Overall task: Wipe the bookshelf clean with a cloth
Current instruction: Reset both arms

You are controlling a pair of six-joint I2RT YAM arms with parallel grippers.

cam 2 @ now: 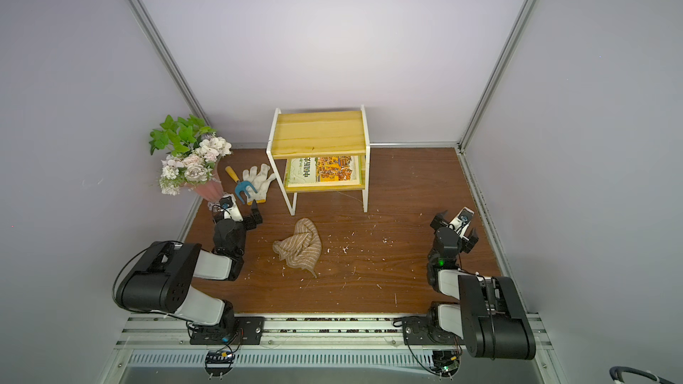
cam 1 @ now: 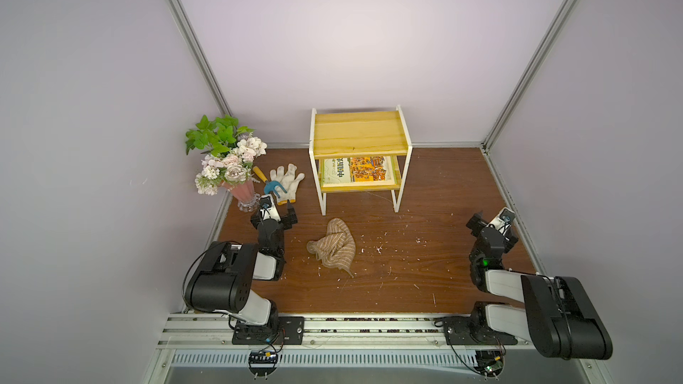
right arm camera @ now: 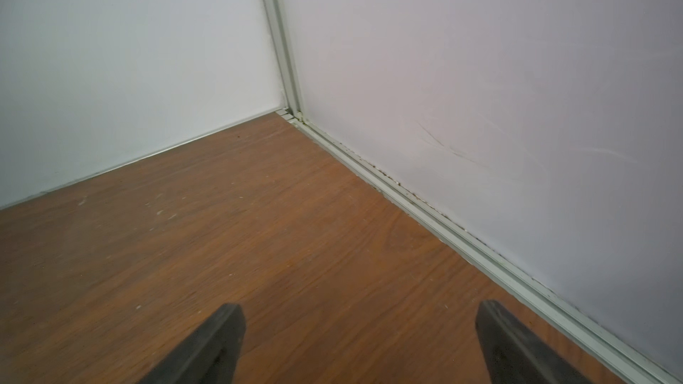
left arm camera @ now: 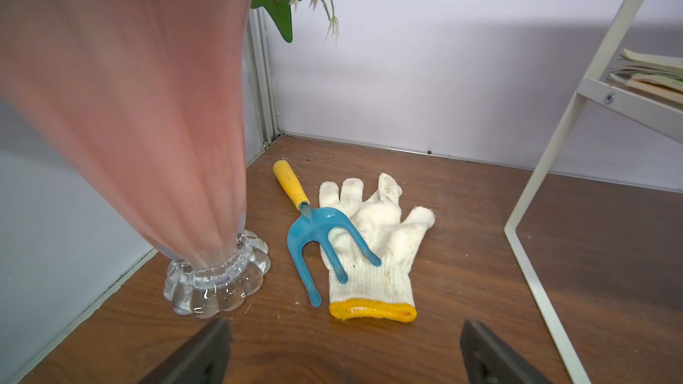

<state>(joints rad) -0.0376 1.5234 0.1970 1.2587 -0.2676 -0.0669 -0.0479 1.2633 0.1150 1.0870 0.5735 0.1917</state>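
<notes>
- The left arm [cam 1: 221,278], in the lower left of the frame, has a bulky black rounded joint housing with small holes in its round face, joined to white links.
- The right arm [cam 1: 561,315], in the lower right, has the same black housing and white links; a small green light [cam 1: 485,262] glows on one black joint.
- Each black base plate [cam 1: 268,330] carries screws.
- A thin black cable [cam 1: 183,284] loops beside the left housing; red and yellow wires [cam 1: 496,357] trail below the right base.
- A white camera block [cam 1: 268,205] with a blue-rimmed lens sits on the left gripper [cam 1: 274,216]; the right gripper [cam 1: 493,229] bears its twin.
- In both wrist views the fingers [left arm camera: 207,352] are dark grey, matte wedges.
</notes>
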